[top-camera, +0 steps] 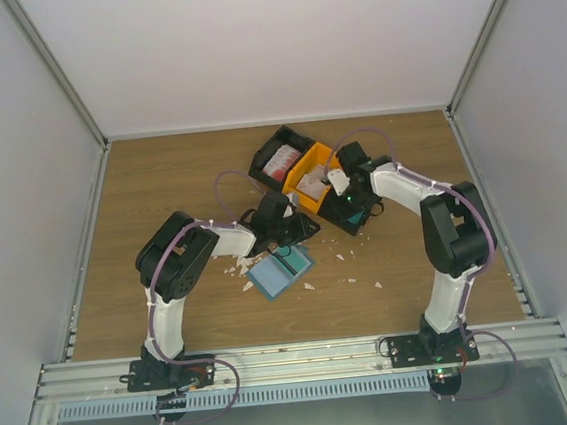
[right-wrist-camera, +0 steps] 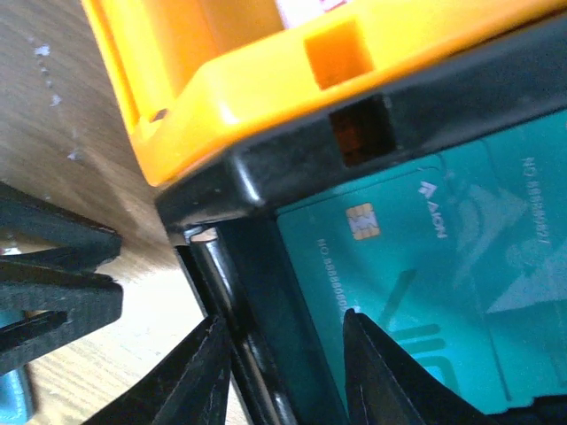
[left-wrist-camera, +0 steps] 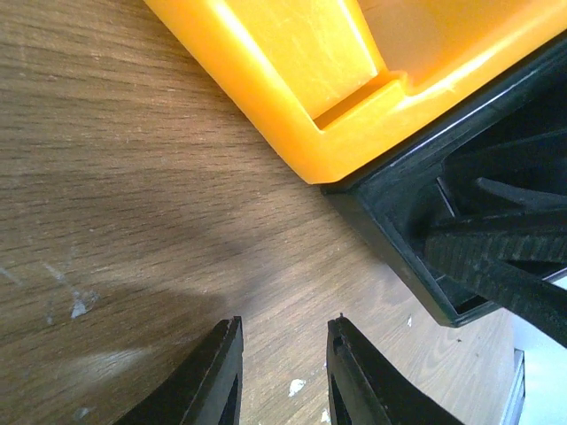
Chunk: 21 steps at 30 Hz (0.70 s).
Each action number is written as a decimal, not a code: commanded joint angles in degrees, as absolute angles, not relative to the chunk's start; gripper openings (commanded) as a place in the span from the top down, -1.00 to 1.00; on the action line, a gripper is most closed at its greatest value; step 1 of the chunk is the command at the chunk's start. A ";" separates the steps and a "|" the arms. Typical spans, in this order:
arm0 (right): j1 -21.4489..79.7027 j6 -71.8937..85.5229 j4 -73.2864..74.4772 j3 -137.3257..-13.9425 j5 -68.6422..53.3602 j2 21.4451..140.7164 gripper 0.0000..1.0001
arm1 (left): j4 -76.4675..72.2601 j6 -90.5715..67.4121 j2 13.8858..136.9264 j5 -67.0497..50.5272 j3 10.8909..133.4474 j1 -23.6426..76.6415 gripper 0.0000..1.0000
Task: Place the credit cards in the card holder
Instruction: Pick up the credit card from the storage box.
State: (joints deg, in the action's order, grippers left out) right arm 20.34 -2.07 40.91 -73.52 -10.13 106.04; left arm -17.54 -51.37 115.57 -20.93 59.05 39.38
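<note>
While the left pincer (left-wrist-camera: 283, 329) is held low over the brown wood-grain worktop (left-wrist-camera: 115, 177) with its black fingers spread and nothing between them, it is seemingly parked beside the bins so that room is left for the other arm. Just nearer the bases, the flat blue-teal folding card holder (top-camera: 279, 270) is laid open on the worktop, its inside exposed to receive cards. Further right, a bright orange plastic bin (left-wrist-camera: 292, 71) is set against a black plastic bin (right-wrist-camera: 266, 177), in which a teal-green plastic credit card (right-wrist-camera: 425, 292) is laid flat. The right pincer (right-wrist-camera: 282, 323) is spread, one finger apparently outside the bin wall and one over the card, presumably for an edge grasp; nothing is pinched yet.
</note>
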 commanded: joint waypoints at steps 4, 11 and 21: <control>19.78 -5.06 42.16 -73.92 -20.46 107.71 0.44 | -18.98 -50.00 115.31 -21.17 60.47 38.91 0.40; 19.80 -3.68 42.06 -74.78 -22.96 104.43 0.60 | -19.22 -50.06 115.38 -21.33 60.29 38.76 0.40; 17.59 2.06 40.42 -75.22 -10.13 101.96 0.18 | -19.42 -50.34 115.15 -21.26 60.24 38.77 0.40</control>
State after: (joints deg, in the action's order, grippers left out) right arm 19.66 -1.58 41.45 -73.69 -16.58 103.77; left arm -17.56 -51.37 115.57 -21.17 59.16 39.11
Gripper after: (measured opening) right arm 0.407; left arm 0.301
